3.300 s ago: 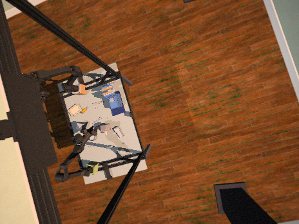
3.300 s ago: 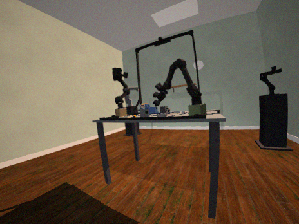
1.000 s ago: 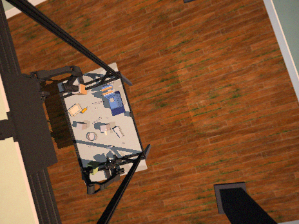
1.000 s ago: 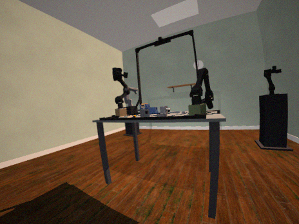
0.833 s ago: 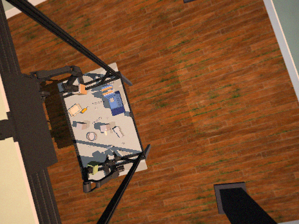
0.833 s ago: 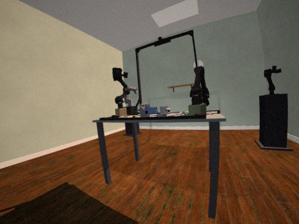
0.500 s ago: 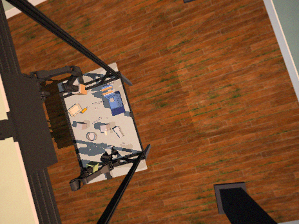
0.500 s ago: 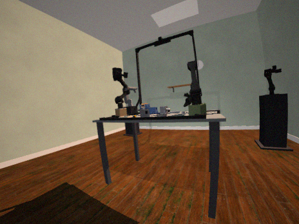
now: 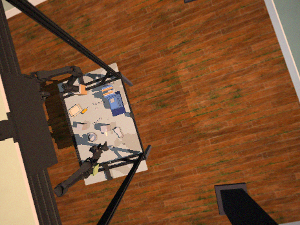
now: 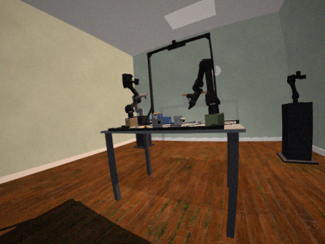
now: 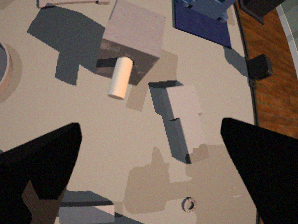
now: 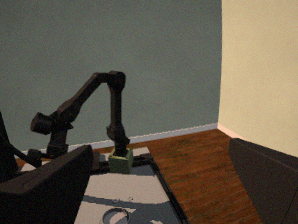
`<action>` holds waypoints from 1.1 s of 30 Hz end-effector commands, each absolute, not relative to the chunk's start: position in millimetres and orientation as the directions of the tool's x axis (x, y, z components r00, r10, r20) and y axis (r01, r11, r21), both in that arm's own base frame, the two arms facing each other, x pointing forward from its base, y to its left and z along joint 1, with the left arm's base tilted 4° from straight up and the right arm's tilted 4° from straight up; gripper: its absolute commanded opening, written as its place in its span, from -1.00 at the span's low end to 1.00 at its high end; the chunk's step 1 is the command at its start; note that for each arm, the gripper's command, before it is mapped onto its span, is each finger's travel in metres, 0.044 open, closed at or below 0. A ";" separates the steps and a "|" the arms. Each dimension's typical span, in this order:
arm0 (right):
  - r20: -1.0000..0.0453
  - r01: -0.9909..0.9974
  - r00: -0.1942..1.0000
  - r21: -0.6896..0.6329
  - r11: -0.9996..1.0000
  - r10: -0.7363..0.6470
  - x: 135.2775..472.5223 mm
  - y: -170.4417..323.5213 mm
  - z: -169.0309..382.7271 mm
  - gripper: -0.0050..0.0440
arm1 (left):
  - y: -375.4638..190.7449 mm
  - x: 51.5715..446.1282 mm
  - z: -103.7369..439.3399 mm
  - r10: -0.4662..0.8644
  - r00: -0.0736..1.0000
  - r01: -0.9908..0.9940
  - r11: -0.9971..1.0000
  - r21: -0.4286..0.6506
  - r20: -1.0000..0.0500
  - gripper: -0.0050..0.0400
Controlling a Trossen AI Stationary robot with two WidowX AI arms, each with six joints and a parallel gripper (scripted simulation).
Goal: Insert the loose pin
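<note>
A grey-pink block [image 11: 134, 31] [image 9: 105, 128] stands on the table, with a cream round pin [image 11: 120, 78] [image 9: 106, 133] jutting from its side; its depth in the block is hidden. A second grey-pink block [image 9: 81, 126] stands beside it in the top view. A pale notched block [image 11: 189, 117] [image 9: 118, 132] lies near the first. A grey bar [image 11: 87, 214] lies at the bottom of the left wrist view. My left gripper [image 11: 152, 128] [image 10: 190, 106] is open and empty above the table, short of the jutting pin. My right gripper [image 12: 162, 149] is open and empty, raised high.
A round ring-shaped dish [image 11: 7, 65] stands left of the blocks. A small ring [image 11: 185, 204] lies near the left gripper's view centre bottom. A blue fixture [image 9: 117, 103] is at the table's far side. A pale tray [image 9: 75, 110] and an orange item [image 9: 85, 110] lie near the other edge.
</note>
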State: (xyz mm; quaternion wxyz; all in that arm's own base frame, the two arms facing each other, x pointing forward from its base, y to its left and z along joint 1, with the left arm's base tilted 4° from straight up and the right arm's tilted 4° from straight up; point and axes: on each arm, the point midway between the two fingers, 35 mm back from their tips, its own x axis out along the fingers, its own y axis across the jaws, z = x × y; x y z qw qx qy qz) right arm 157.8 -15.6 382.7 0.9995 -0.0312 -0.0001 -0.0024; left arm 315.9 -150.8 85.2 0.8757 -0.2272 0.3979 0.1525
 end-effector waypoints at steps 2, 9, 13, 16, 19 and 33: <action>0.000 0.000 1.000 -0.066 0.998 0.000 157.5 -14.6 382.7 0.84 | -133.9 328.4 111.3 0.020 0.701 -0.363 0.871 -0.332 -0.713 1.00; 0.000 0.000 1.000 -0.066 0.998 0.000 157.5 -14.6 382.7 0.84 | -82.8 350.2 192.0 -0.054 0.879 -0.140 0.920 -0.365 -0.473 1.00; 0.000 0.000 1.000 -0.066 0.998 0.000 157.5 -14.6 382.7 0.84 | -49.6 347.5 242.3 -0.049 0.956 -0.036 0.958 -0.283 -0.288 1.00; 0.000 0.000 1.000 -0.066 0.998 0.000 157.5 -14.6 382.7 0.84 | -25.2 337.0 280.3 -0.030 0.990 0.007 0.985 -0.172 -0.135 1.00; 0.000 0.000 1.000 -0.066 0.998 0.000 157.5 -14.6 382.7 0.84 | -17.5 331.9 292.7 -0.022 0.996 0.011 0.992 -0.126 -0.082 1.00; 0.000 0.000 1.000 -0.066 0.998 0.000 157.5 -14.6 382.7 0.84 | -3.5 318.8 317.6 -0.011 1.000 0.011 1.000 0.006 0.028 1.00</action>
